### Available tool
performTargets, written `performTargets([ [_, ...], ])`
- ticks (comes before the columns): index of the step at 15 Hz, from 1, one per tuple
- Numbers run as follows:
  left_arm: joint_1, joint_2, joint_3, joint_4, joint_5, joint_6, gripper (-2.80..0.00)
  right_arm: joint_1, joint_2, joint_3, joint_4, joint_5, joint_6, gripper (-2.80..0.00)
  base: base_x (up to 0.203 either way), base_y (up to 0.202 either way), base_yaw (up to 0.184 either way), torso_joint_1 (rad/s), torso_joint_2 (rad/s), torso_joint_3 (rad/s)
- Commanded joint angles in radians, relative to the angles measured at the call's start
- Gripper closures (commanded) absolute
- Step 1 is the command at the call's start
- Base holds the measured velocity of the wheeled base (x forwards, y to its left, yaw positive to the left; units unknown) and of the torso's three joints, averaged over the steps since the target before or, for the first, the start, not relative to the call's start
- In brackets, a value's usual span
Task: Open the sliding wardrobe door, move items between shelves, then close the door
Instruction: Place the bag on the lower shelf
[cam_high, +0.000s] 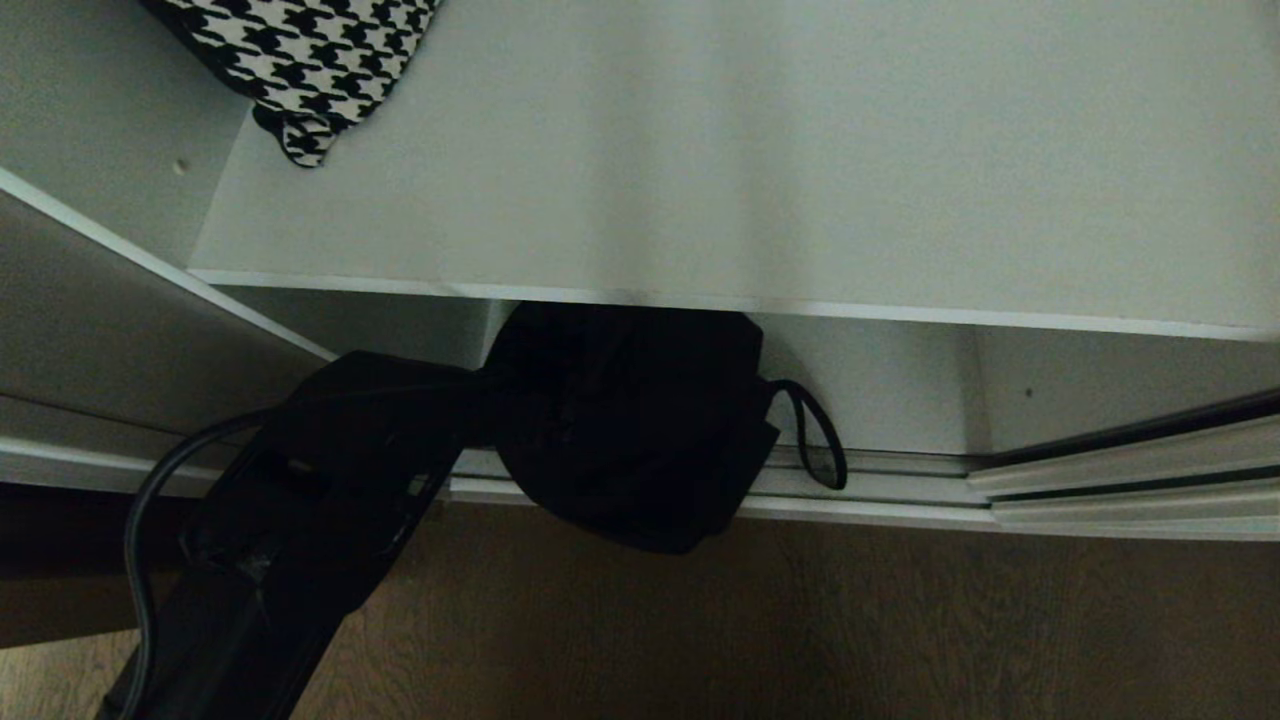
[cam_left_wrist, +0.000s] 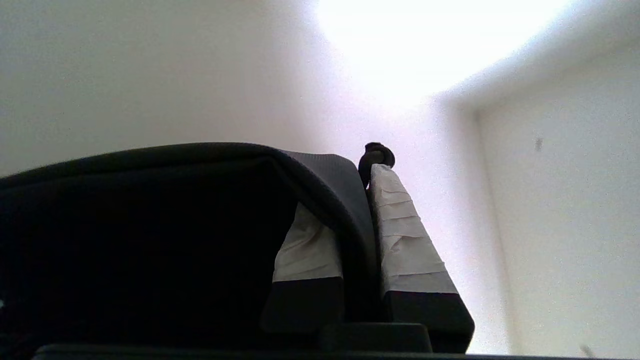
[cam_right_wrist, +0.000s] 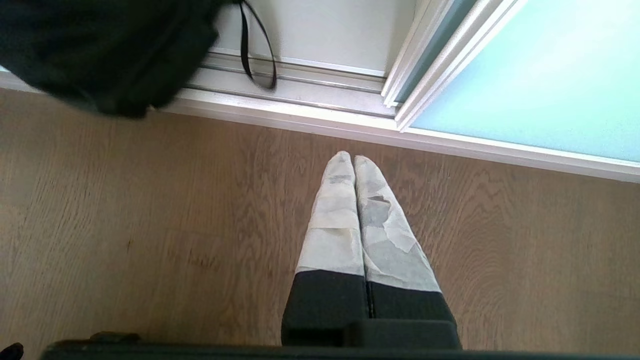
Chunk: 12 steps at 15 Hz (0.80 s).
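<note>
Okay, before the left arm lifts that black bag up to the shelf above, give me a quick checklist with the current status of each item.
1. Left gripper jaws shut on the black bag: ok.
2. Bag clear of the upper shelf front edge: not ok, its top sits under the edge.
3. Bare space on the upper shelf beside the houndstooth item: ok.
4. Dangling strap free of the door track: cannot tell.
5. Sliding wardrobe door slid aside: ok.
6. Right gripper parked over the floor, shut: ok.

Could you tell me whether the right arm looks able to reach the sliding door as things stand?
Probably yes: the right end effector hangs shut over bare floor, with nothing between it and the sliding door.
</note>
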Motion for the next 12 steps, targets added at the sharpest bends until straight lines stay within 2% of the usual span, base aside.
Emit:
performTargets([
  [1,0.001,0.016,0.001,-0.083,0.024,0.058,0.00,0.000,0.000,0.000,0.000,0.000,0.000,0.00,0.000,0.000,0.000,0.000,0.00,0.000],
  [4,0.003,0.033,0.001,-0.150,0.037,0.155,0.00,0.000,0.000,0.000,0.000,0.000,0.000,0.00,0.000,0.000,0.000,0.000,0.00,0.000],
  [6,0.008,0.040,0.001,-0.163,0.049,0.165,0.00,0.000,0.000,0.000,0.000,0.000,0.000,0.00,0.000,0.000,0.000,0.000,0.00,0.000],
  [9,0.015,0.039,0.001,-0.281,0.092,0.173,0.00,0.000,0.000,0.000,0.000,0.000,0.000,0.00,0.000,0.000,0.000,0.000,0.00,0.000],
  [12,0.018,0.038,0.001,-0.383,0.094,0.225,0.00,0.000,0.000,0.000,0.000,0.000,0.000,0.00,0.000,0.000,0.000,0.000,0.00,0.000],
])
